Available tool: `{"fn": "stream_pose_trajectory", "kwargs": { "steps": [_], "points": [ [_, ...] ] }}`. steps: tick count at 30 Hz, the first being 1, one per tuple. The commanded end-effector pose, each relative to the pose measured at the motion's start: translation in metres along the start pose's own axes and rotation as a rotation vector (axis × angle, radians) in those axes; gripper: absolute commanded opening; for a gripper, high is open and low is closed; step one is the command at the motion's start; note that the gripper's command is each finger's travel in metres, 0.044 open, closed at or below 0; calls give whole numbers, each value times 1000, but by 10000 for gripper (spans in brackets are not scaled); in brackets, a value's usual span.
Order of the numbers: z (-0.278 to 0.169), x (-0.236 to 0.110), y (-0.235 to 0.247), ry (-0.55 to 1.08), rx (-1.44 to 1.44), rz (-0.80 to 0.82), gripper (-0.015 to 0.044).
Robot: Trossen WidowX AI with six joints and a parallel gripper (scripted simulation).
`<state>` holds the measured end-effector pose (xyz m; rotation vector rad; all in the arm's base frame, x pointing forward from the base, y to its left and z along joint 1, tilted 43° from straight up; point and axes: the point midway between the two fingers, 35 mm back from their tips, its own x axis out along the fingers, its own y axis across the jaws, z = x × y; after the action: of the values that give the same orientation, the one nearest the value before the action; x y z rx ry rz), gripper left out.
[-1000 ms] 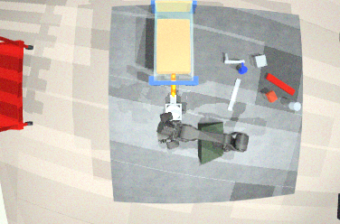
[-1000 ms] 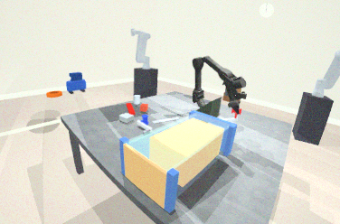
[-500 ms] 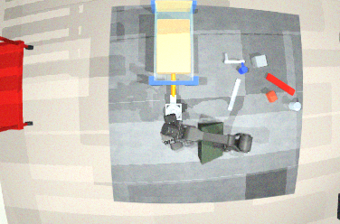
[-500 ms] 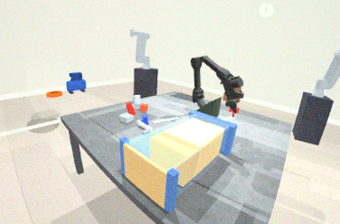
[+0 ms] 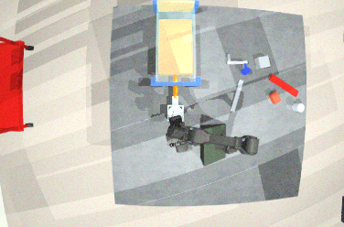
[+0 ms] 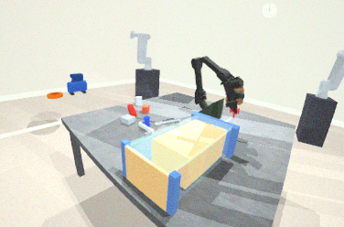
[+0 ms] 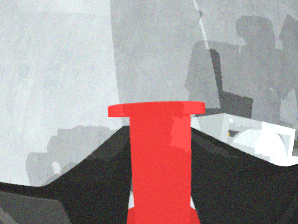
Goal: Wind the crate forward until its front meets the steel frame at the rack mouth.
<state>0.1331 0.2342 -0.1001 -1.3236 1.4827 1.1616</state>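
Observation:
My gripper (image 5: 176, 130) (image 6: 233, 105) (image 7: 153, 133) is shut on a red T-shaped handle (image 7: 158, 169) (image 6: 234, 112) and holds it upright, flange end away from me. It hovers just over the near side of the white hand winch (image 5: 175, 109) (image 7: 261, 137). An orange strap (image 5: 175, 91) runs from the winch to the tan crate (image 5: 176, 47) (image 6: 188, 145). The crate sits flat inside the clear-panelled cubby (image 5: 198, 47) (image 6: 137, 145). The blue frame at the cubby's mouth (image 5: 157, 81) (image 6: 231, 140) faces the winch.
Tools lie on the bench's right side: a white crank (image 5: 234, 61), a blue knob (image 5: 245, 70), a grey block (image 5: 263, 62), a grey bar (image 5: 237, 96), a red bar (image 5: 284, 84), an orange-red cube (image 5: 274, 97), a white cylinder (image 5: 298, 107). A green panel (image 5: 212, 148) stands beside the winch.

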Motion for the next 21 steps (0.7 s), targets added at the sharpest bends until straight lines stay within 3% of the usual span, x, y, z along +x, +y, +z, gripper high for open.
{"fn": "stream_pose_trajectory", "kwargs": {
  "steps": [1, 21],
  "points": [
    [-15, -3, 3, 28, 1, 5, 0],
    [-52, -21, 0, 31, 1, 5, 0]
  ]
}}
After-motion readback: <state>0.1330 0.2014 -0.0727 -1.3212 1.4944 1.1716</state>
